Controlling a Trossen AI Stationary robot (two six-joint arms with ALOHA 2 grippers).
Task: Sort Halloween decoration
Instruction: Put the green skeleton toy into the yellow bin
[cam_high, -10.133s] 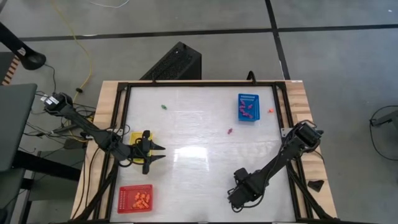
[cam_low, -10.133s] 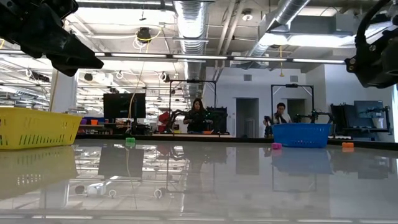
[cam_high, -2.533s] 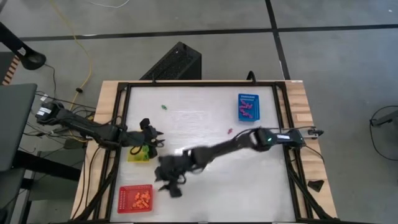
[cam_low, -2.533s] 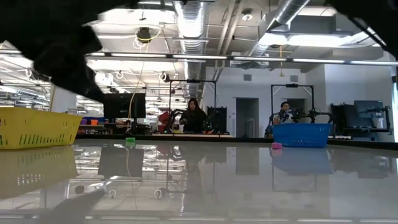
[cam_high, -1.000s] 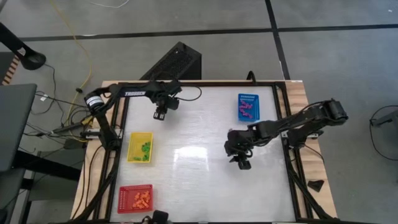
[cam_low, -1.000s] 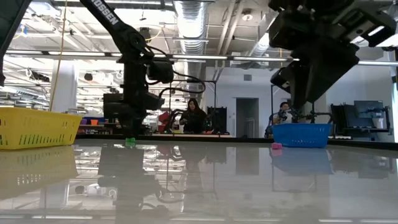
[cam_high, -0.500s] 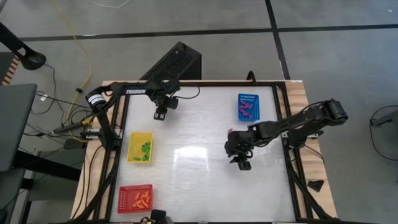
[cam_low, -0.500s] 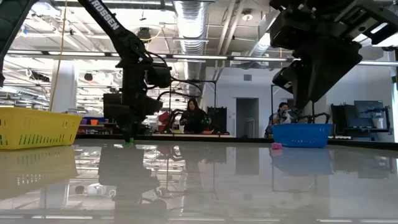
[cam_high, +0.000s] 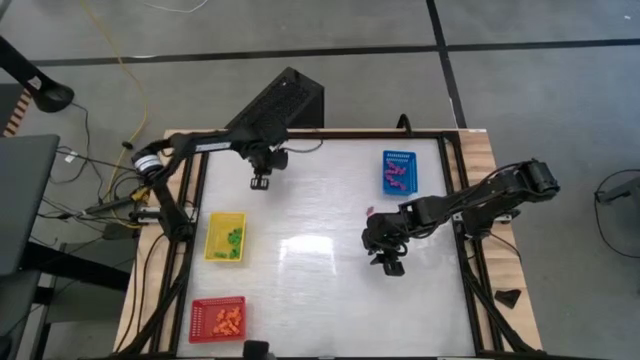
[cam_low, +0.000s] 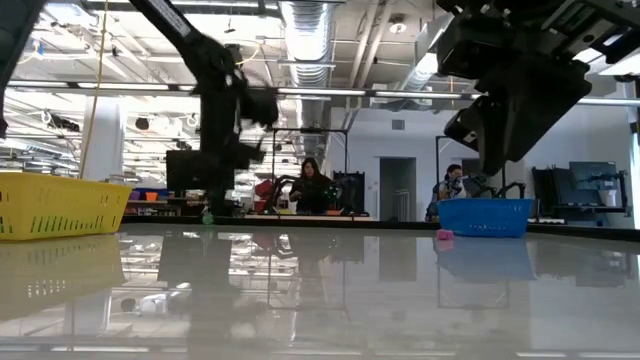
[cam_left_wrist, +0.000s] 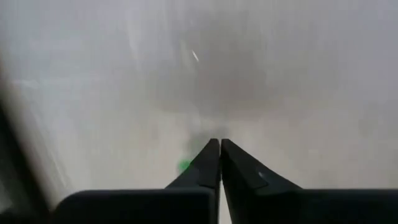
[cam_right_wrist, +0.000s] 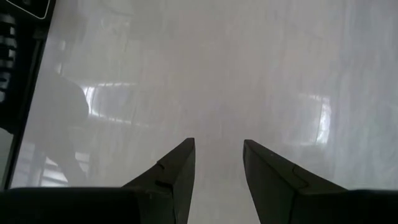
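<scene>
My left gripper (cam_high: 261, 183) (cam_left_wrist: 219, 142) is shut low over the table's far left part. A small green decoration piece (cam_left_wrist: 185, 165) (cam_low: 207, 216) shows just beside the outer side of one finger, not between the two. My right gripper (cam_high: 388, 265) (cam_right_wrist: 219, 144) hangs open over the table's right middle with nothing between its fingers. A purple piece (cam_high: 369, 211) (cam_low: 443, 235) lies on the table just beyond it. The yellow tray (cam_high: 225, 237) holds green pieces, the red tray (cam_high: 218, 319) orange ones and the blue tray (cam_high: 398, 172) purple ones. My left gripper comes down from above with its fingers shut. The green piece (cam_left_wrist: 185, 165) sits against the outer side of one finger (cam_left_wrist: 202, 167); whether the finger touches it I cannot tell.
The yellow tray (cam_low: 50, 205) and the red tray stand along the left edge, the blue tray (cam_low: 485, 216) at the far right. The wide white middle of the table (cam_high: 320, 290) lies between them. People and workbenches show in the room beyond the table.
My left gripper has shut at the green piece, having moved across and down from the yellow tray to the table's far left part. My right gripper has moved toward the table's far side and up, and stayed open.
</scene>
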